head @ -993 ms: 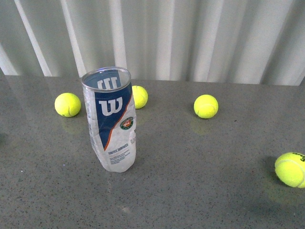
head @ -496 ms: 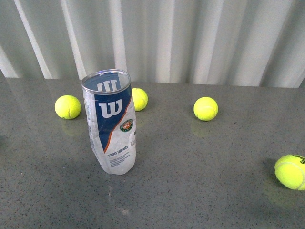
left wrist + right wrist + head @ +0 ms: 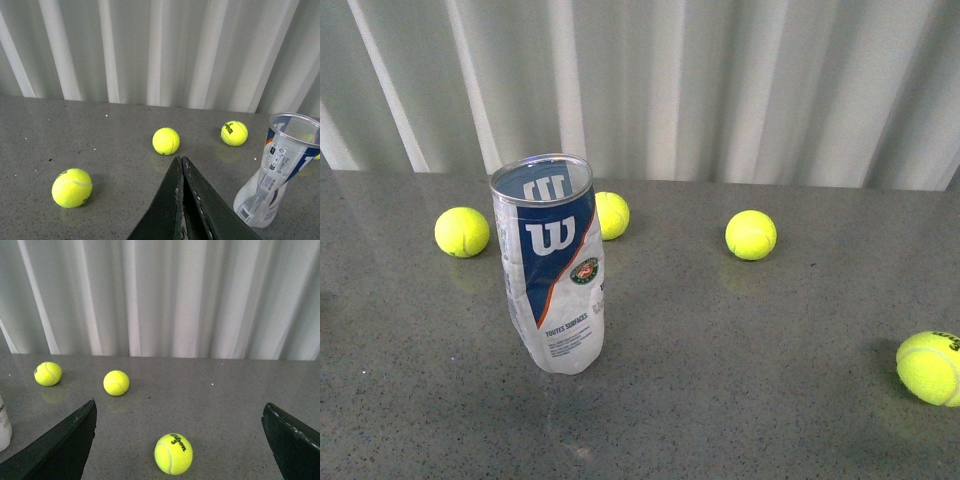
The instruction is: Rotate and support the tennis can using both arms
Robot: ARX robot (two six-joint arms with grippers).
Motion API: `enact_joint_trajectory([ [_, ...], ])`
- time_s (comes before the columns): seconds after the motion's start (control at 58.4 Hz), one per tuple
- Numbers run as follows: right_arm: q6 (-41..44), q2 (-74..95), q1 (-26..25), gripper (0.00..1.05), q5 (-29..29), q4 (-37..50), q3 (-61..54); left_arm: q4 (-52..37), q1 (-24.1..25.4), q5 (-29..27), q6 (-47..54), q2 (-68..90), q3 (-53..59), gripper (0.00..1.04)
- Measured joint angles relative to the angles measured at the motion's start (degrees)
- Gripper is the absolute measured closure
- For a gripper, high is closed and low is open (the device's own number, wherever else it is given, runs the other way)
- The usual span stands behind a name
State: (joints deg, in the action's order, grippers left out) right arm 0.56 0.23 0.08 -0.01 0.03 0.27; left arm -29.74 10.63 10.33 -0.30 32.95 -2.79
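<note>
White corrugated panels back a grey speckled table (image 3: 740,390), and the front view carries no arm at all.

The left gripper (image 3: 180,161) has its two black fingers pressed together, holding nothing; it points toward the balls with the can (image 3: 274,172) off to one side, apart from it. The right gripper (image 3: 180,412) stands wide open and empty, its fingers (image 3: 60,442) at the picture's edges and a ball (image 3: 173,454) between them on the table; only a sliver of the can (image 3: 4,430) shows at the border of that view.

Over the last second the whole scene has slid slightly down in the front view, can and balls together, which I take to be the camera tilting and not the can being moved. The can (image 3: 550,265) stands upright on its base, mouth open, dented at the waist, touched by neither arm. So the task looks to be barely started: both arms have yet to close in.

The can's blue panel carries a white W and a round badge; the smaller print reads roughly "TOUTES SURFACES". A barcode side faces the left wrist. The near ball reads "Wilson 3".
</note>
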Motion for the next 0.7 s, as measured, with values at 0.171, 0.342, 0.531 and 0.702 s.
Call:
enact_joint_trajectory([
  [0.171,0.02,0.00,0.00,0.07,-0.02,0.00,0.00,0.85,-3.02,-2.97,0.02,-3.74,1.40,1.01],
  [0.342,0.00,0.00,0.00,0.07,0.04,0.00,0.00,6.64,-9.51,-10.14,0.02,-10.01,1.40,1.01],
  [0.531,0.00,0.00,0.00,0.07,-0.04,0.00,0.00,11.28,-10.67,-10.23,0.02,-14.64,1.40,1.01],
  [0.702,0.00,0.00,0.00,0.07,-0.04,0.00,0.00,14.69,-10.67,-10.25,0.02,-18.10,1.40,1.01],
])
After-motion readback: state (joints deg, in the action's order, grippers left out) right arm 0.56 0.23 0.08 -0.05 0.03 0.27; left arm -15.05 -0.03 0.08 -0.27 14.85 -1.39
